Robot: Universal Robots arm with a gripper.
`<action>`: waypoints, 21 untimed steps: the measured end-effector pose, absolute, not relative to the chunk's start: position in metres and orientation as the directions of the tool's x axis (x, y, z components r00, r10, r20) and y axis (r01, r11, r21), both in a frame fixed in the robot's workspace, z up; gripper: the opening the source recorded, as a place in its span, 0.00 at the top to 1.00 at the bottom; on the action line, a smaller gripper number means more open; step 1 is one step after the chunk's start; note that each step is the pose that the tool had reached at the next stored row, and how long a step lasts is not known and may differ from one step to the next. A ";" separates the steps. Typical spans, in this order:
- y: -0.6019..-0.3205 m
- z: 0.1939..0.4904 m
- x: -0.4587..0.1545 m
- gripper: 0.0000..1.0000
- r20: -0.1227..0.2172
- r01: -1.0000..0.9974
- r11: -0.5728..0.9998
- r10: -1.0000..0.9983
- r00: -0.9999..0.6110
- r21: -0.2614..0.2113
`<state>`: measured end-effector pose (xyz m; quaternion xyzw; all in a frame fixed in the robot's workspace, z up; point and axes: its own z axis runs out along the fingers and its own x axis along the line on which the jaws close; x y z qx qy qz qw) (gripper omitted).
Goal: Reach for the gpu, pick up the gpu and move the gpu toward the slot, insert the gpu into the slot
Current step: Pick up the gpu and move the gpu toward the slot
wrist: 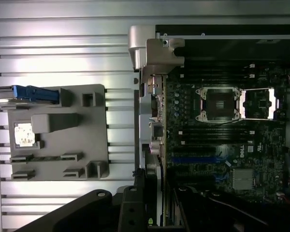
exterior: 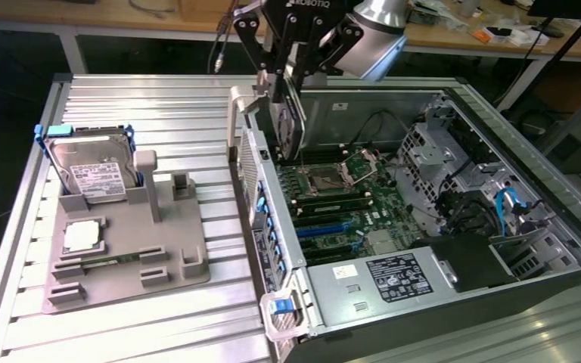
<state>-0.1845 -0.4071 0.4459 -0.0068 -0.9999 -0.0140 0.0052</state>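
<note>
ROBOTIQ on the end effector (exterior: 288, 79), Dell logo on the green motherboard (wrist: 217, 140), other labels illegible

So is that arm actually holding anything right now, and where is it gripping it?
Yes. The tool is clamped on the gpu, a dark flat card, by its upper edge. The card hangs on edge above the motherboard.

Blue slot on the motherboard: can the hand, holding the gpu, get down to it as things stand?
Probably yes. The case lies open, the hand holds the gpu upright above it, and nothing covers the blue slot, though the case wall stands close.
</note>
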 end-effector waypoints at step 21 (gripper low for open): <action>-0.402 0.438 -0.112 0.73 0.000 0.026 0.999 0.026 -1.000 0.028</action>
